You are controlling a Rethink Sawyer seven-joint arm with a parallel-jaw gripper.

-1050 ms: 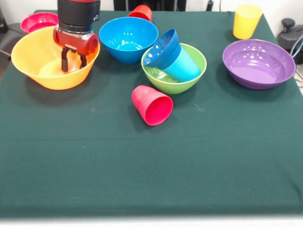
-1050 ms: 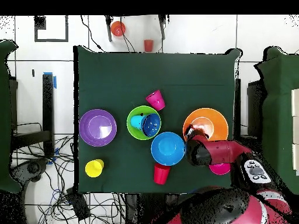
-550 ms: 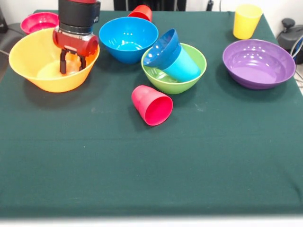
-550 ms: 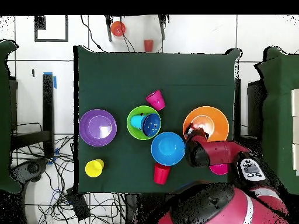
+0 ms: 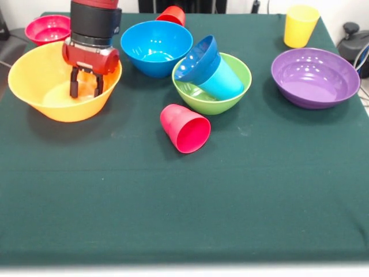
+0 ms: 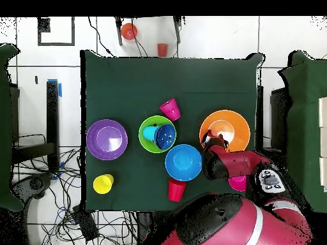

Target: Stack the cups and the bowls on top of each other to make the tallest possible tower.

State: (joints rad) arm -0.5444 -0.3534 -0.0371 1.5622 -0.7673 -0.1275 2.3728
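My gripper (image 5: 85, 89) (image 6: 214, 141) reaches down inside the huge orange-yellow bowl (image 5: 40, 86) (image 6: 233, 124), near its far right rim, with its two fingers apart and nothing between them. Beside that bowl stands the medium blue bowl (image 5: 155, 46) (image 6: 183, 162). The green bowl (image 5: 239, 86) (image 6: 153, 147) holds the tilted small dark blue bowl (image 5: 199, 57) and the light blue cup (image 5: 225, 81). One red cup (image 5: 185, 128) (image 6: 170, 108) lies on its side. A second red cup (image 5: 172, 14), the yellow cup (image 5: 300, 26), the purple bowl (image 5: 314, 78) and the small red bowl (image 5: 46, 27) stand apart. No tower shows.
The green table cloth (image 5: 184, 202) stretches toward the near edge. A black device (image 5: 351, 34) sits off the table at the right. In the overhead view an orange thing (image 6: 129, 30) and a small red cup (image 6: 163, 49) lie on the floor past the table's far edge.
The gripper has shifted a little left and toward the front camera, and the orange-yellow bowl has slid the same way with it. Nothing else has moved.
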